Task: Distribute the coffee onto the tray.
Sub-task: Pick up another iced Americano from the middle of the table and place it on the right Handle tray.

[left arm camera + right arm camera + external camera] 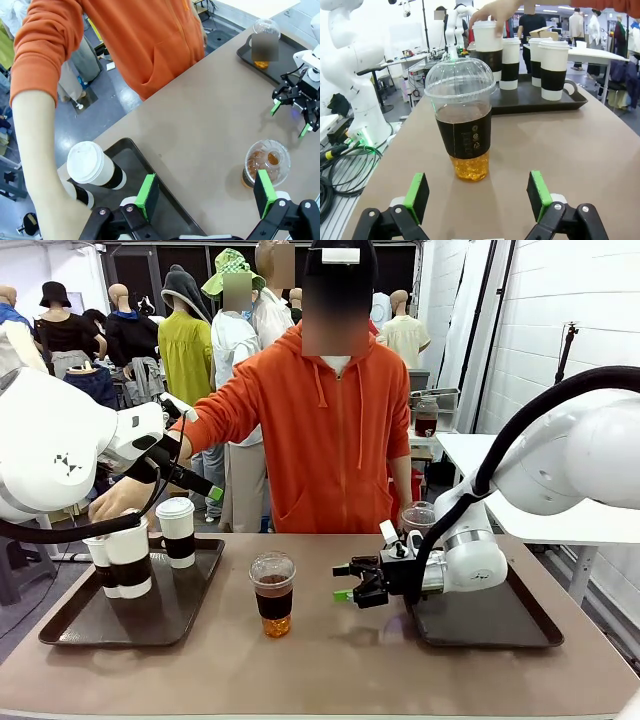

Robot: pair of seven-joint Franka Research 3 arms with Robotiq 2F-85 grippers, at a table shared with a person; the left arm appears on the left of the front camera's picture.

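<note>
- My right gripper [352,583] hangs low over the table [320,680], fingers spread wide with nothing between them. It points left at a clear dome-lidded cup [272,592] of amber drink.
- That cup stands alone mid-table, between the two trays.
- My left gripper [205,186] hovers high above the right side of the left tray [170,625], fingers apart and empty.
- Four white paper cups [554,67] stand on the left tray, and the person's hand [115,502] rests on the lid of one.
- A second clear cup [418,517] stands on the far left corner of the right tray [500,625].
</note>
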